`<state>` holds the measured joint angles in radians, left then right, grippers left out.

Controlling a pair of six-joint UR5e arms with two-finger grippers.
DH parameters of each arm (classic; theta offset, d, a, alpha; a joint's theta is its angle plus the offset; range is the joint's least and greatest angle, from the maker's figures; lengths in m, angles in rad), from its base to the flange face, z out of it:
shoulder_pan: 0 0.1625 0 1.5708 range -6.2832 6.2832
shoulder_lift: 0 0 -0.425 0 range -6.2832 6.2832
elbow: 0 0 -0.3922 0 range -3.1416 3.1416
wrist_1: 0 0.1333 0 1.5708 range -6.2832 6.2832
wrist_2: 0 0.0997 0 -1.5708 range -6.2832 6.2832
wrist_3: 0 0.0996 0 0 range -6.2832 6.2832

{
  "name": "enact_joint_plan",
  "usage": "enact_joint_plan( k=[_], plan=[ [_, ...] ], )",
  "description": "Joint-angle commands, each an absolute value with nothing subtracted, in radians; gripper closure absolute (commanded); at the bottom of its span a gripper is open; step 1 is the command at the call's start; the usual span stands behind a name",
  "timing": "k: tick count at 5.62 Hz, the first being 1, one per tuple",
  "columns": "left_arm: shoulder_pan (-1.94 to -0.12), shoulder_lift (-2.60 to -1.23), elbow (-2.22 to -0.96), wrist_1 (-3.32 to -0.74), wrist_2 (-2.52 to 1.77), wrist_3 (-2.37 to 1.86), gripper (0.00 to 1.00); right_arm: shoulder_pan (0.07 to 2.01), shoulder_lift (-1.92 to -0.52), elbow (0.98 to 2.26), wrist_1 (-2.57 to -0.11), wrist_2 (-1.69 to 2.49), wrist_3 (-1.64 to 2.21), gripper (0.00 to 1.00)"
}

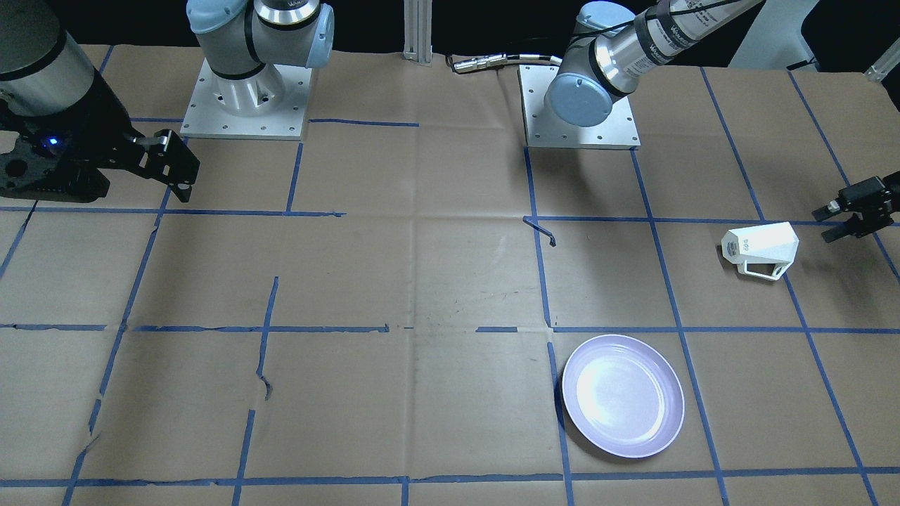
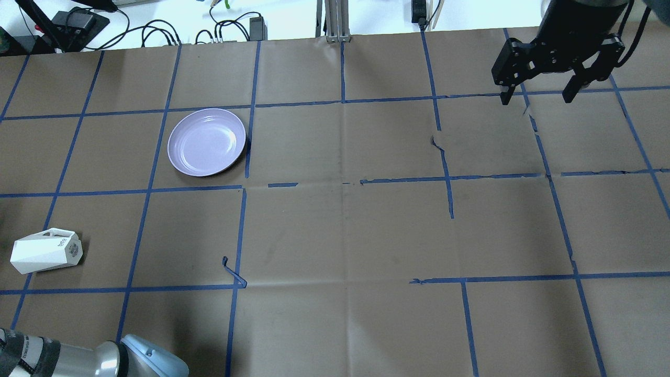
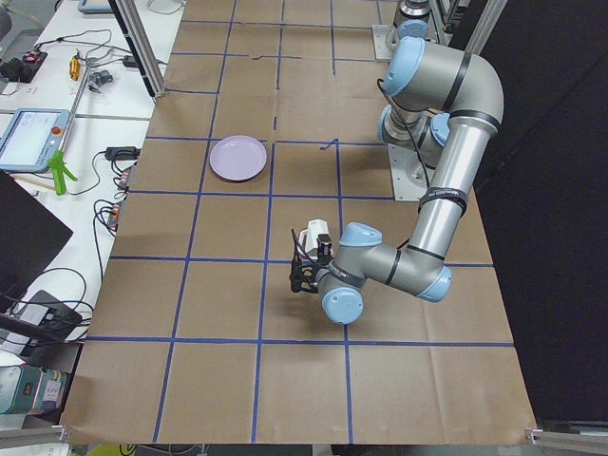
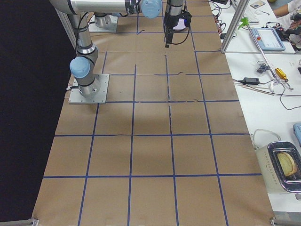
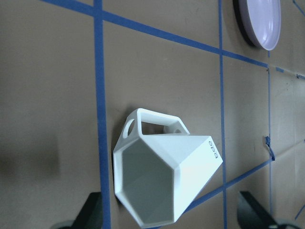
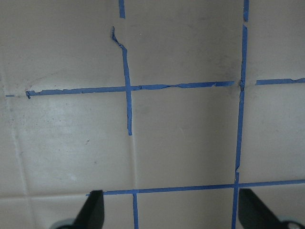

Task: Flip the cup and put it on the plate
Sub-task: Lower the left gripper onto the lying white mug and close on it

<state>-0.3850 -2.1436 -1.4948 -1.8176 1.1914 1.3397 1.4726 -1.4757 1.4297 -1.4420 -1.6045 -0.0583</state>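
Note:
The white faceted cup lies on its side on the paper, its open mouth toward my left gripper and its printed base toward the table's middle. It also shows in the overhead view and the left wrist view, handle on the far side from the robot. My left gripper is open and empty, just short of the cup's mouth; in the wrist view its fingers stand either side of the cup. The lavender plate lies apart, empty. My right gripper is open and empty, far away.
Brown paper with a blue tape grid covers the table. Both arm bases stand on the robot's side. Cables and devices lie beyond the far edge.

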Motion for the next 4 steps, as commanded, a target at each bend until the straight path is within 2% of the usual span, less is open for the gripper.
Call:
enact_joint_plan(
  k=[1,3,4],
  plan=[
    [-0.383,-2.186,-1.511,-1.927,1.177,1.414,0.02,1.473,-1.476,1.43,-1.442,-1.605,-0.058,0.0],
    [-0.393,-2.195,-1.519,-1.962,1.174,1.465,0.03,1.473,-1.476,1.43,-1.442,-1.605,-0.058,0.0],
    [-0.397,-2.197,-1.519,-1.963,1.17,1.483,0.11,1.473,-1.476,1.43,-1.442,-1.605,-0.058,0.0]
  ],
)
